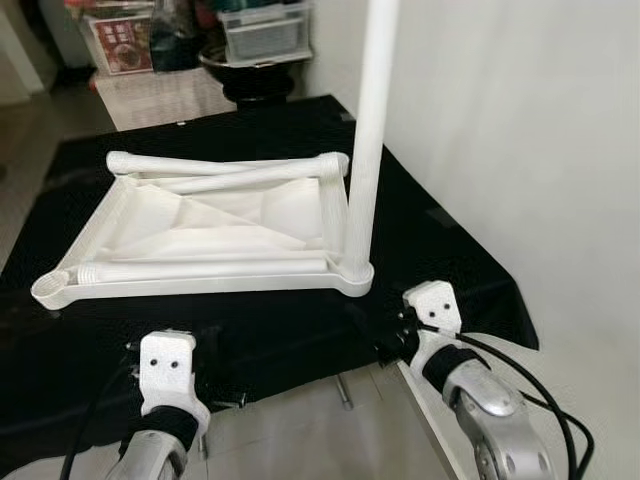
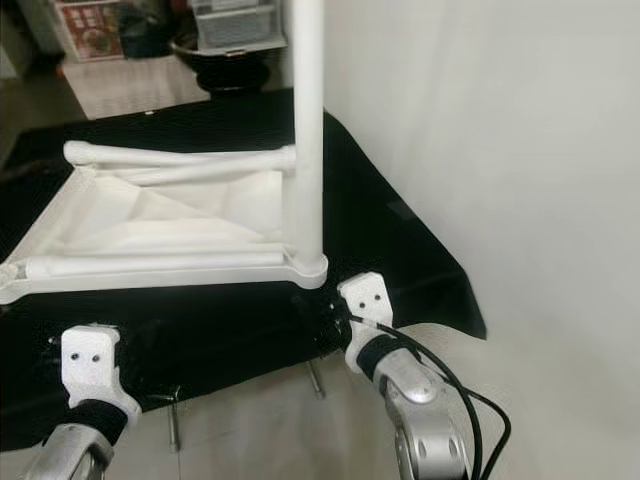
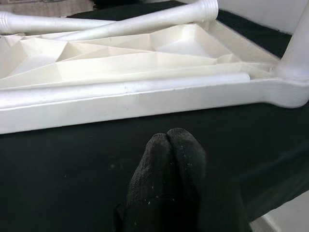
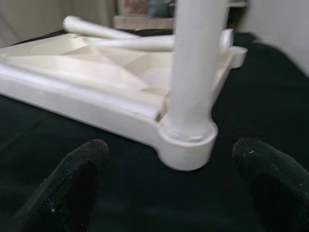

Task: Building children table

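Black cloth [image 1: 455, 250], upturned tabletop [image 1: 200, 225], upright leg [image 1: 368, 120]

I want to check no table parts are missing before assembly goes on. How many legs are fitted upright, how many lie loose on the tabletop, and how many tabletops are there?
Upright fitted leg: 1
Loose legs lying on the upturned tabletop: 3 (far, diagonal, near)
White tabletop: 1
Total: 5 parts

The upright leg [image 1: 368, 130] runs out past the top edge above the tabletop [image 1: 200, 225]. Boxes [image 1: 262, 28] behind the tabletop are blurred and cropped.
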Controlling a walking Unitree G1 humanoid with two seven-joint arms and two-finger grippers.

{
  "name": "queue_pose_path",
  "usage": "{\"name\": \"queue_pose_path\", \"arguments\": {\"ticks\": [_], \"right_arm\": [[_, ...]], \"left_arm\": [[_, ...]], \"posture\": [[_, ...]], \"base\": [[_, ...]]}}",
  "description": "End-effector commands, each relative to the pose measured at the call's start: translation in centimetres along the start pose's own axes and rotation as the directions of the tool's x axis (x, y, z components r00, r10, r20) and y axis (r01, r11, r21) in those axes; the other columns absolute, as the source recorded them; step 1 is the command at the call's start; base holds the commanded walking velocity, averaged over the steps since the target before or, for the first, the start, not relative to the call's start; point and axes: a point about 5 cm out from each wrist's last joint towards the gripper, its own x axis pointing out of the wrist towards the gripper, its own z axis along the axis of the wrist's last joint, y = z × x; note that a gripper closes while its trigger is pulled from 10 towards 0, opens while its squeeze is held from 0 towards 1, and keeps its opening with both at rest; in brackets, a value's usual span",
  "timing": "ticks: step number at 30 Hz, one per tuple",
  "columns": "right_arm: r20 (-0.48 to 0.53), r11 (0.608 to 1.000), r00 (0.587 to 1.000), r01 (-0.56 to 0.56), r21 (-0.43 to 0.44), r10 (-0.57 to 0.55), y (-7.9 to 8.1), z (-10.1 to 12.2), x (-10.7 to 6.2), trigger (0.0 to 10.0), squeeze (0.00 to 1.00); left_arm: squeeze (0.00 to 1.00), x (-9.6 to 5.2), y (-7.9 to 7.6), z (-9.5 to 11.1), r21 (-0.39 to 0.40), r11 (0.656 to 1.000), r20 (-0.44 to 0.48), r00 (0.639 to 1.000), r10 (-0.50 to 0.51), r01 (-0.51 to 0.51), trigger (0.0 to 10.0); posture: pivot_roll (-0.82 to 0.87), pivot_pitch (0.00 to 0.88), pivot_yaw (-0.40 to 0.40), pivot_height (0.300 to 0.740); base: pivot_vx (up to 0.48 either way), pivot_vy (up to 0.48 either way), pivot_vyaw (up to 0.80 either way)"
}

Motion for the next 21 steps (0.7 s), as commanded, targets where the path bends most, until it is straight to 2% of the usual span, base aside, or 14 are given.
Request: {"name": "queue_pose_path", "arguments": {"ticks": [1,2,3,4,6,13,21], "right_arm": [[-0.001,0.999,0.999,0.037,-0.019,-0.037,0.0,-0.2,-0.2,10.0,0.95],[-0.001,0.999,0.999,0.037,-0.019,-0.037,0.0,-0.2,-0.2,10.0,0.95],[-0.024,0.997,0.997,0.076,-0.020,-0.077,-0.4,-0.6,-0.1,10.0,0.30],[-0.044,0.994,0.994,0.104,-0.014,-0.105,-0.7,-1.1,0.0,10.0,0.00],[-0.061,0.992,0.990,0.126,-0.004,-0.126,-0.9,-1.4,0.1,10.0,0.00],[-0.080,0.991,0.988,0.131,0.005,-0.130,-0.9,-1.6,0.4,10.0,0.00],[-0.088,0.991,0.987,0.133,-0.024,-0.134,-0.8,-1.6,0.8,10.0,0.00]], "left_arm": [[0.00,-0.2,0.6,-0.6,0.070,0.995,-0.035,0.997,0.066,-0.064,10.0],[0.00,-0.2,0.6,-0.6,0.070,0.995,-0.035,0.997,0.066,-0.064,10.0],[0.00,-0.4,0.9,-0.9,0.123,0.988,-0.044,0.994,0.104,-0.098,10.0],[0.00,-0.7,1.1,-1.2,0.158,0.980,-0.057,0.990,0.131,-0.120,10.0],[0.00,-1.0,1.2,-1.5,0.182,0.974,-0.072,0.986,0.148,-0.133,10.0],[0.00,-0.8,1.5,-1.8,0.190,0.968,-0.062,0.982,0.180,-0.166,10.0],[0.00,-0.3,1.7,-1.8,0.151,0.968,-0.051,0.977,0.208,-0.198,10.0]], "posture": [[-0.04,0.034,0.044,0.740],[-0.04,0.034,0.044,0.740],[-0.04,0.030,0.048,0.740],[-0.04,0.028,0.047,0.740],[-0.04,0.025,0.047,0.740],[-0.03,0.025,0.044,0.740],[-0.03,0.040,0.029,0.740]], "base": [[0.000,0.000,0.00],[0.000,0.000,0.00],[0.000,0.000,0.00],[0.000,0.000,0.00],[0.000,0.000,0.00],[0.000,0.000,0.00],[0.000,0.000,0.00]]}}
